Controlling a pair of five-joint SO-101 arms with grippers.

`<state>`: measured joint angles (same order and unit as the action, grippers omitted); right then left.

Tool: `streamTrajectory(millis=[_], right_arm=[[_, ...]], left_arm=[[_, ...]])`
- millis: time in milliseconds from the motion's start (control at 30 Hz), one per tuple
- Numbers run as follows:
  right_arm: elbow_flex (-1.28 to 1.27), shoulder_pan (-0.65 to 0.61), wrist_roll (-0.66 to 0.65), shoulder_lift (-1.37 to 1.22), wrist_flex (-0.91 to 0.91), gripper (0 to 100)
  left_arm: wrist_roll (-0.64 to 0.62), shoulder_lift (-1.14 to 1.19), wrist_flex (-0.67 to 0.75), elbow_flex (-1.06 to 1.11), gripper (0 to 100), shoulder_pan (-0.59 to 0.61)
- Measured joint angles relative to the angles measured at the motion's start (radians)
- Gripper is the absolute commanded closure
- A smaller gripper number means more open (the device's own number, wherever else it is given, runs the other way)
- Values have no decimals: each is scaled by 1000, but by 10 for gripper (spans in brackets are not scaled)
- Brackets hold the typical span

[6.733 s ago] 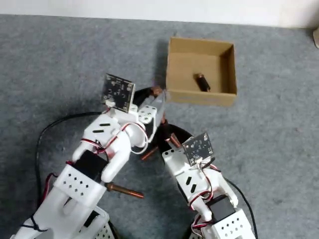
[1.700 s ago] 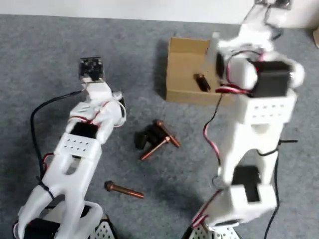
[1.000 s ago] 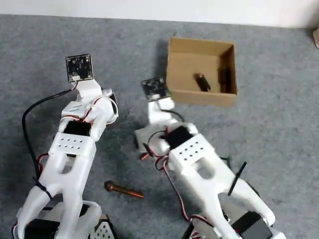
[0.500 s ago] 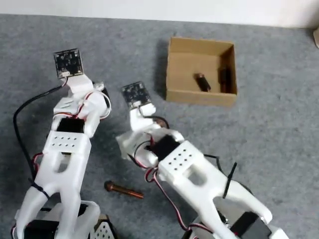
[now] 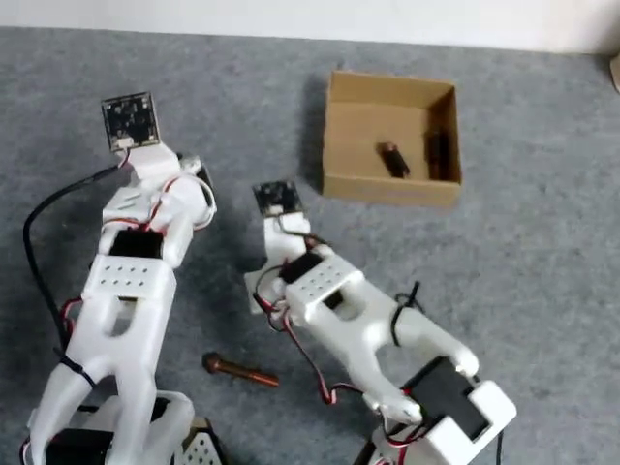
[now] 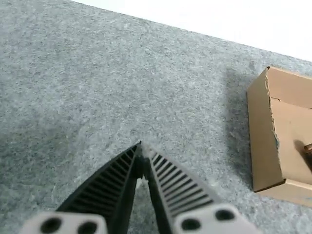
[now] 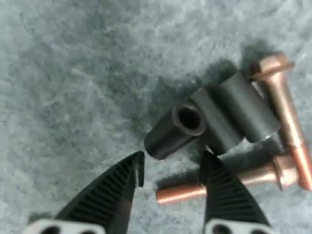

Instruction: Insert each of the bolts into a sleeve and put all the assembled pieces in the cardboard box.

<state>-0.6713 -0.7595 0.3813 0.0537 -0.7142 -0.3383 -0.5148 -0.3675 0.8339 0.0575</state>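
In the right wrist view my right gripper (image 7: 173,168) hangs open just above a cluster of parts on the grey carpet. A black sleeve (image 7: 176,127) lies beyond the fingertips, its bore facing the camera. More black sleeves (image 7: 234,114) lie against it. One copper bolt (image 7: 282,109) rests beside them and another copper bolt (image 7: 219,187) lies between the fingers. A third bolt (image 5: 240,370) lies alone near the arm bases. The cardboard box (image 5: 346,182) holds two assembled pieces (image 5: 390,159), (image 5: 436,150). My left gripper (image 6: 141,148) is shut and empty over bare carpet, left of the box (image 6: 265,141).
The grey carpet (image 5: 542,252) to the right of the box and arms is open floor. The right arm's body (image 5: 334,291) covers the parts cluster in the high view. A black cable (image 5: 44,218) loops beside the left arm.
The right arm swung from over the box back down to the parts cluster, leaving a second assembled piece in the box. The left arm drew away to the left.
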Motion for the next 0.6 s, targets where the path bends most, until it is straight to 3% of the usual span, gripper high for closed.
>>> streamTrajectory(millis=[600], right_arm=[[35, 69, 6, -12, 143, 816]], left_arm=[[0, 0, 0, 0, 993, 0]])
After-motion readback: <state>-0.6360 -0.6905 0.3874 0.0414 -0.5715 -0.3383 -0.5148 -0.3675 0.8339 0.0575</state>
